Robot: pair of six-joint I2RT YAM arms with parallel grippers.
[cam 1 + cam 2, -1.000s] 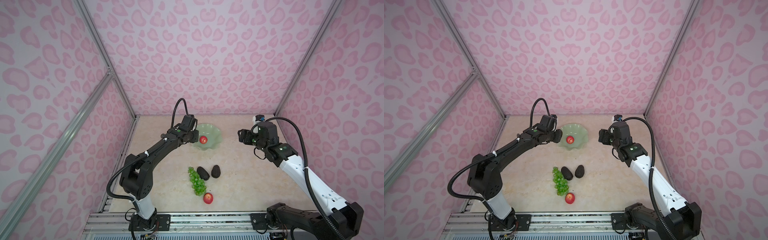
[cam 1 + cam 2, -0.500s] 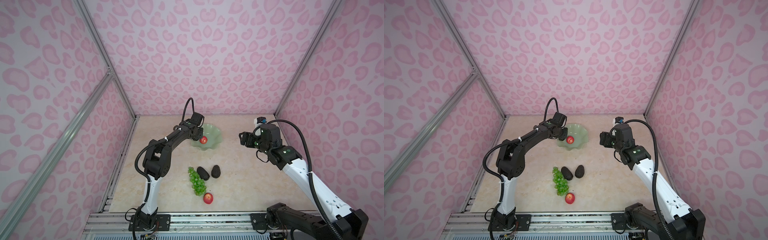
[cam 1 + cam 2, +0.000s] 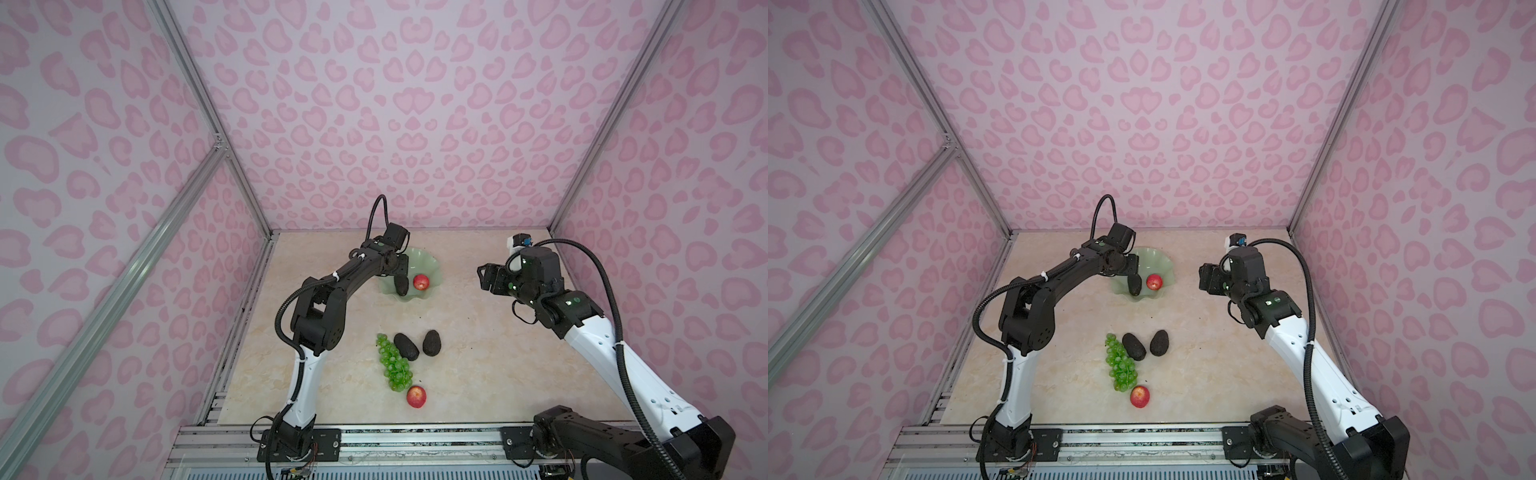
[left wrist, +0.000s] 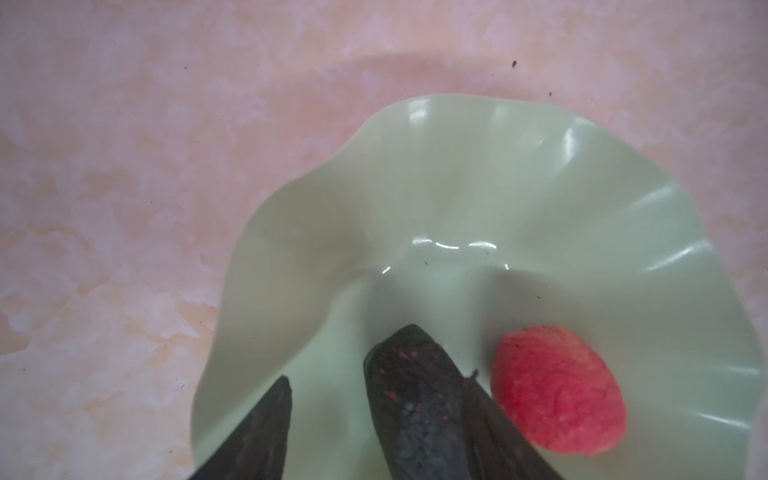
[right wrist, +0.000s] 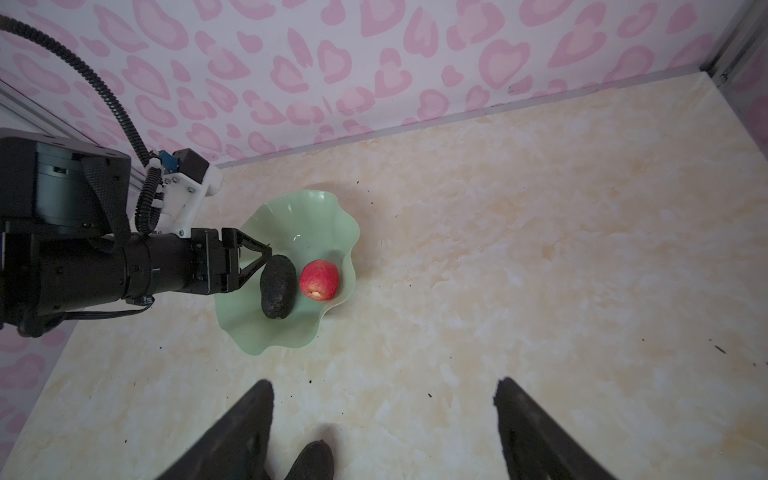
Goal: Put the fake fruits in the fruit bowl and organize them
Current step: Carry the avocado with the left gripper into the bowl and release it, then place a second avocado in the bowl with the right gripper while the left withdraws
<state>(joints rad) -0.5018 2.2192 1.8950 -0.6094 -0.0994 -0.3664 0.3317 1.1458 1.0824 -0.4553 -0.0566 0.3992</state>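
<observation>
Left gripper, we see from its wrist, stands parted around an avocado lying in the fruit bowl beside an apple; only the top views show us grapes on the table. Right gripper hangs wide apart.

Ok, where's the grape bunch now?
In both top views the grape bunch lies on the table, front and just left of centre, beside a dark avocado, a red apple at its near end.

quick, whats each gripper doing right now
left gripper: open around an avocado that rests in the fruit bowl
right gripper: open, holding nothing
</observation>
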